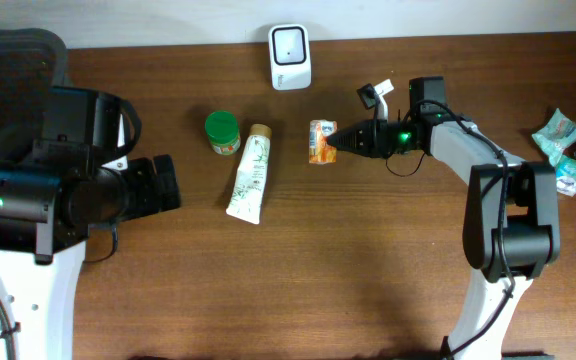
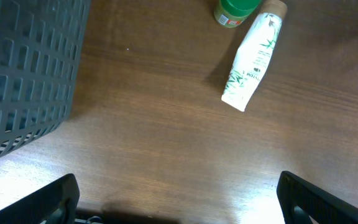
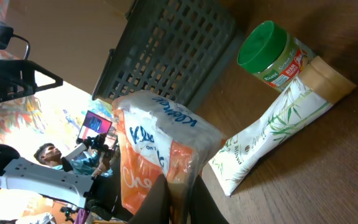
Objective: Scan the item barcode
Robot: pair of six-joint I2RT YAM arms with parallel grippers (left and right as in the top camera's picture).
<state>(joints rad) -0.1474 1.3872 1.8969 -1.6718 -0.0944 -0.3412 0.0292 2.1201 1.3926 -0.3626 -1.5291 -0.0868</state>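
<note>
Pinching orange pkt (image 1: 321,141) at its end w/ R gripper (image 1: 340,141), nr desk's (image 1: 368,290) far edge; prob soft, light, slippy; w/ L gripper (image 2: 179,202) agape.

- The orange-and-white packet (image 3: 160,155) is carrying blue script lettering that seems to be starting "Kle", and white letters "Che" on its orange part.
- The white tube (image 3: 272,134) is showing a green bamboo-leaf print with small lettering too fine to read.
- The green-lidded jar (image 3: 277,59) is bearing a red label whose white letters are blurring out.
</note>
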